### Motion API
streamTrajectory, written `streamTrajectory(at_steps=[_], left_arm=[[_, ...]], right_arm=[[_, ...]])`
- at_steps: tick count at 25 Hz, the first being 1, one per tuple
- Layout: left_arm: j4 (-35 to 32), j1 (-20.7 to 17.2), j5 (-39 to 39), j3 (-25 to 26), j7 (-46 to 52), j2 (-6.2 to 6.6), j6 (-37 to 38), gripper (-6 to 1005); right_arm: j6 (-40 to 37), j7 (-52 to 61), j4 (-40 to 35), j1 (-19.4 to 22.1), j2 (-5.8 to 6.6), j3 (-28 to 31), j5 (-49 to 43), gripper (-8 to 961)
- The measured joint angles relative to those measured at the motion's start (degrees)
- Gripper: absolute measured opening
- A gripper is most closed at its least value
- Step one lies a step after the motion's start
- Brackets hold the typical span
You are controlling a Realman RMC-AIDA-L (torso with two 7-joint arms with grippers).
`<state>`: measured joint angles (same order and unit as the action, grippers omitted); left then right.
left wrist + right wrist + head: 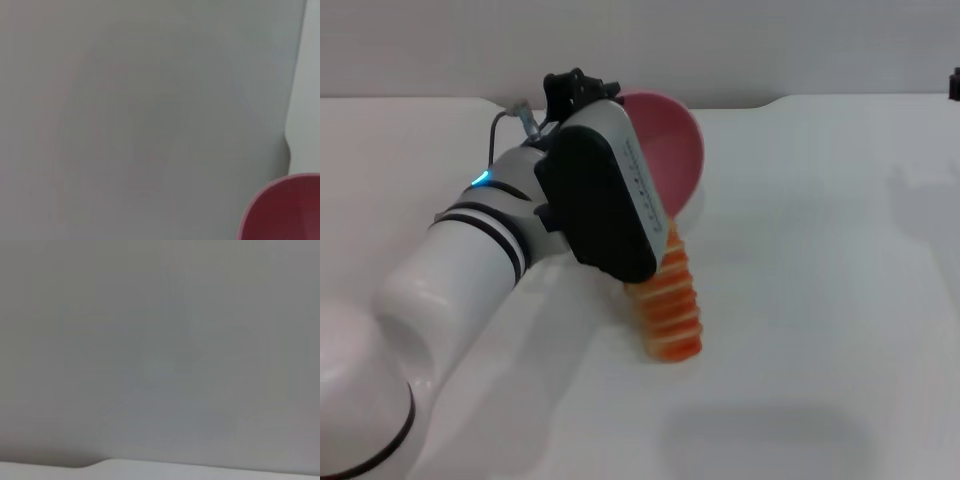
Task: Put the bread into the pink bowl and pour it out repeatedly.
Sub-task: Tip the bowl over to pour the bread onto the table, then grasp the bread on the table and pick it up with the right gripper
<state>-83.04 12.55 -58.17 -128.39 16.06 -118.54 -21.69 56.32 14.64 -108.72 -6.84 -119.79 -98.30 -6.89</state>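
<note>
The bread (672,300) lies on the white table (820,300) at mid-scene, its far end hidden behind the left arm's wrist housing and its near end pointing toward the robot. The loaf is oblong and ridged, banded in orange and cream. Just beyond it the pink bowl (672,150) is tipped on its side, its glossy inside facing right and toward the camera; the bowl's rim also edges into the left wrist view (280,210). The left gripper (578,88) is at the bowl's far-left rim, and its jaws are closed on the rim. The left arm reaches from the near left diagonally across the table. The right gripper is almost out of sight, at the right edge.
</note>
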Motion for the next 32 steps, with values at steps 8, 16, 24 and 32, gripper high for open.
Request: streamTrajectory(at_steps=[8,16,24,32], left_arm=[[1.9,2.2,-4.5,1.3,8.7,-0.05,-2.5,40],[4.2,5.0,-10.9,1.9,19.8,0.03,-7.2,40],[-2.0,5.3,4.5,7.6,23.0,0.36,-8.2,40],[-8.9,5.6,35.6,15.6,11.9,0.59,-15.1,40]], right_arm=[[-0.1,0.1,1.8,-1.3,0.32,-1.8,0.1,733],[0.1,0.0,2.3,-1.9,0.4,-2.4,1.0,725],[2.9,-0.8,3.0,-3.4,0.64,-5.8,1.9,717],[3.7,-1.2,7.5,-7.0,0.73,-12.4,3.5,708]])
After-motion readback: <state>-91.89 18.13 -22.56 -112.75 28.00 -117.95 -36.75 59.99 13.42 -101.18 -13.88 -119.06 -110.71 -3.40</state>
